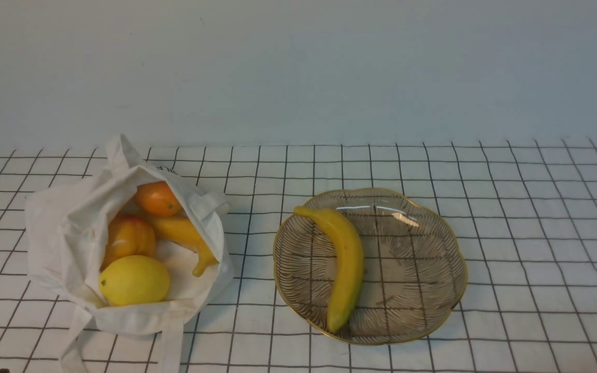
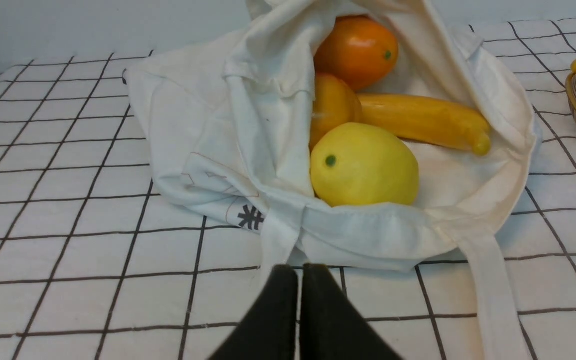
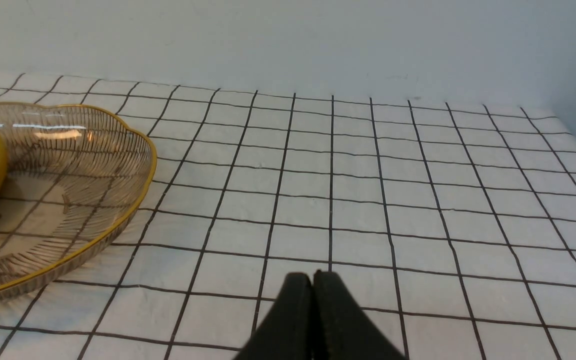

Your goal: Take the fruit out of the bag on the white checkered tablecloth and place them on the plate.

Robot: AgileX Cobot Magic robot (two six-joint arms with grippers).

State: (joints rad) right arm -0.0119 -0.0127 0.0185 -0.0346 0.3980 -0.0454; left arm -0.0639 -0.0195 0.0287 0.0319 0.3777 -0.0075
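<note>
Inside the off-white cloth bag [image 1: 195,311] sit four glossy toy fruits; one long yellow banana [image 1: 349,254] lies on the smoky-glass plate [image 1: 412,321]. Both my end effectors [image 2: 299,285] [image 3: 314,287] are closed, empty. Next, I'd open the left one over the yellow lemon [image 1: 135,280].

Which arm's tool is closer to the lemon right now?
Left. The left tool hovers just on the near side of the bag holding the lemon; the right tool is off beyond the plate.
</note>
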